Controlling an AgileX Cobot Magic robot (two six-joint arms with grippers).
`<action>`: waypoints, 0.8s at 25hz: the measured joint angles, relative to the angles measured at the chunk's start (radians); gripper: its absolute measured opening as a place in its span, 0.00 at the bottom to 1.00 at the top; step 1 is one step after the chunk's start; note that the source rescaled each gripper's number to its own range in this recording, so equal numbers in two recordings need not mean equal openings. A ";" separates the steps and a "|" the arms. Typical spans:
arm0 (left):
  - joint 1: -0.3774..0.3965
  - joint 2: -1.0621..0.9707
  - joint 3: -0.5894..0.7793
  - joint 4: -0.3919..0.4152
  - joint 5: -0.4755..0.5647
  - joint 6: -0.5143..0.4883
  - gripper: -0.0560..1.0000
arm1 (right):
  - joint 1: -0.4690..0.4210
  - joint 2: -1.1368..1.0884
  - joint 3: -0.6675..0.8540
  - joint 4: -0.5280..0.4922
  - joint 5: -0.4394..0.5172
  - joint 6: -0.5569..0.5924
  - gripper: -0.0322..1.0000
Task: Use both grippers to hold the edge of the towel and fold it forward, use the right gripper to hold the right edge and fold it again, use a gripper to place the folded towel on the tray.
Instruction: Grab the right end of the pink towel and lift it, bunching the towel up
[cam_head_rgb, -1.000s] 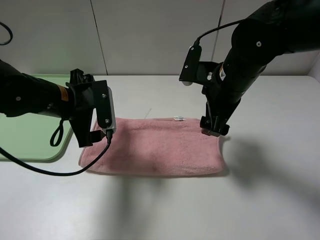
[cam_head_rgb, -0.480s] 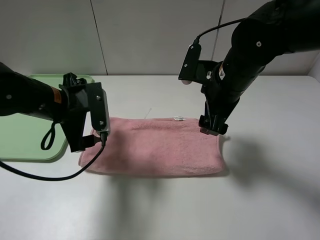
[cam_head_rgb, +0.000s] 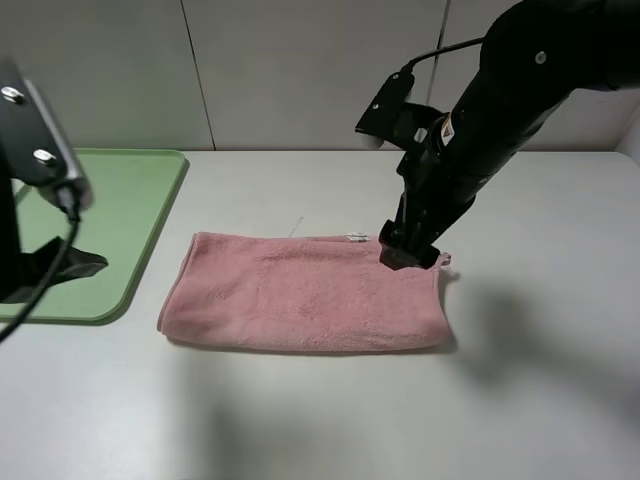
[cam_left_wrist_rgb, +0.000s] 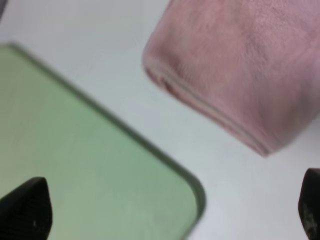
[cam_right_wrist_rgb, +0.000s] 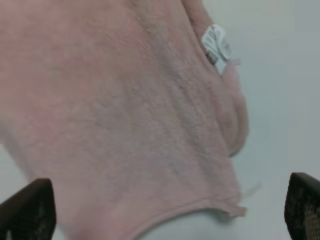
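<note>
Back swung my left arm (cam_head_rgb: 35, 140), off the towel and out over the tray, while my right arm (cam_head_rgb: 500, 110) kept about the same height at the far right corner. On the white table (cam_head_rgb: 540, 390) lay the pink towel (cam_head_rgb: 300, 295), folded once, its long axis running left to right, with the green tray (cam_head_rgb: 130, 215) near its left end. My right gripper (cam_head_rgb: 406, 256) hung over the towel's right end, jaws spread wide, nothing held. It was plainly the nearer hand for that right edge. My left gripper (cam_left_wrist_rgb: 167, 207) gaped wide too, empty, above the tray's corner. A small white tag (cam_head_rgb: 357, 237) sat on the far edge.
</note>
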 joint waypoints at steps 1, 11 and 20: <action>0.000 -0.062 0.000 0.000 0.036 -0.038 0.99 | 0.000 -0.001 0.000 0.027 0.008 0.002 1.00; 0.000 -0.614 0.000 -0.022 0.437 -0.325 0.99 | 0.000 -0.001 0.000 0.213 0.081 0.002 1.00; 0.000 -0.811 0.042 -0.147 0.515 -0.473 0.99 | 0.000 -0.001 0.000 0.278 0.096 0.024 1.00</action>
